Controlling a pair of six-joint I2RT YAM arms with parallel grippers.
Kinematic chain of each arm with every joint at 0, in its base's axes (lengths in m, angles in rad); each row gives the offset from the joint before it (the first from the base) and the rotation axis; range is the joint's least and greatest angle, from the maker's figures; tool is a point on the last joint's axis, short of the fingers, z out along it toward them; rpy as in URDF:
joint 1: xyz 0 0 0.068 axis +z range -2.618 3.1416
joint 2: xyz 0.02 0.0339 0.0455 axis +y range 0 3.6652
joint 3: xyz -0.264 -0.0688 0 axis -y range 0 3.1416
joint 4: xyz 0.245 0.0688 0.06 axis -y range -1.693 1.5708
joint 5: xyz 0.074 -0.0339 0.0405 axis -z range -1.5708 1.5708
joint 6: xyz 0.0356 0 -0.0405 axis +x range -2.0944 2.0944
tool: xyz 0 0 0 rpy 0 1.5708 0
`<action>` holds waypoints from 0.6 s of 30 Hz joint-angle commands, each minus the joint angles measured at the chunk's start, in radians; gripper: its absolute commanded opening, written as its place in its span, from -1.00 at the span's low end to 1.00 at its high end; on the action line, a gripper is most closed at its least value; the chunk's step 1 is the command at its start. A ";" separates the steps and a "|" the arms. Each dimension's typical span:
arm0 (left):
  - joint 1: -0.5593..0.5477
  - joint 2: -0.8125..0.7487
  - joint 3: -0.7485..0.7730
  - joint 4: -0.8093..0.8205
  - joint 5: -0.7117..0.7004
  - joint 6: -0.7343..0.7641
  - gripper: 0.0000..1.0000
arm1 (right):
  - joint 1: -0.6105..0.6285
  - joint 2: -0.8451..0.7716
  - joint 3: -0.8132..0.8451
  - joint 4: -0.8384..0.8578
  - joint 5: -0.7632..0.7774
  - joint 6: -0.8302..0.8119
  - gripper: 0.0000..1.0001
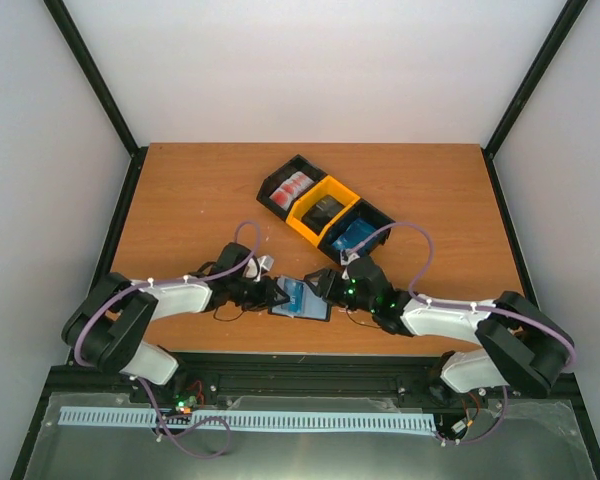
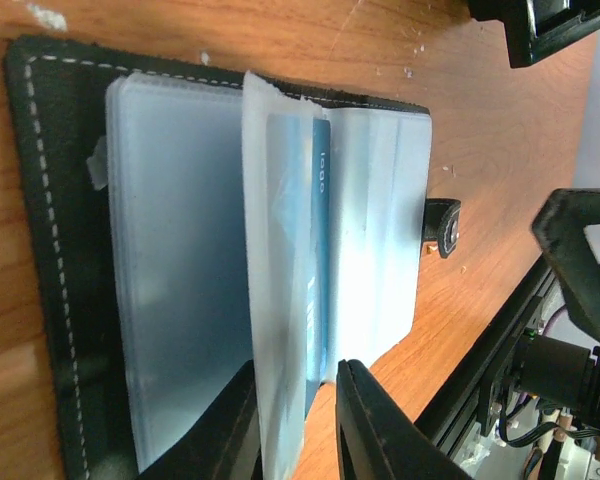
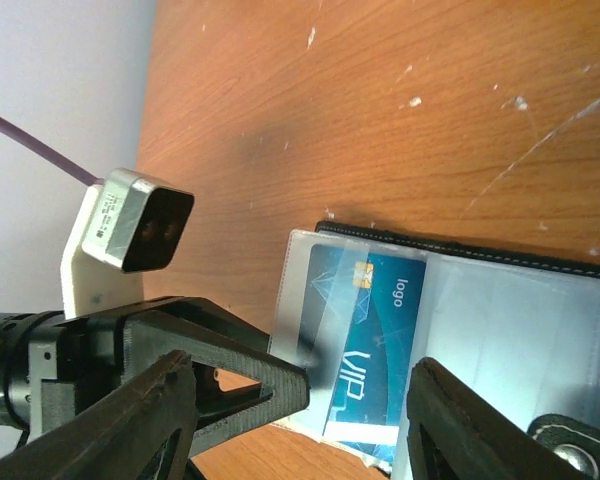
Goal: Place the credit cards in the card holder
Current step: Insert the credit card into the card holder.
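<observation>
**While the left claw flanks a sleeve, the right stands wide at the card**

As the overhead camera has it, the flat black folding card holder (image 1: 300, 298) lies open between the left gripper (image 1: 268, 292) and the right gripper (image 1: 332, 284), neither clearly nearer.

The left wrist view shows narrow jaws either side of a raised clear plastic pocket leaf (image 2: 280, 200). That leaf holds the bright blue plastic credit card (image 2: 318, 250), its long axis pointing at the fingers. Whether they pinch, I cannot tell.

The right wrist view shows the right jaws spread and empty, the card's short end facing their gap.
</observation>
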 commanded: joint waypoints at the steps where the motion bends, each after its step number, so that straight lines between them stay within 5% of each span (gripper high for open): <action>1: 0.010 0.039 0.055 -0.004 0.044 0.057 -0.57 | 0.002 -0.062 -0.013 -0.081 0.086 -0.036 0.16; 18: -0.074 0.093 0.119 0.040 0.086 0.031 -0.34 | 0.000 -0.197 -0.058 -0.206 0.197 -0.041 0.16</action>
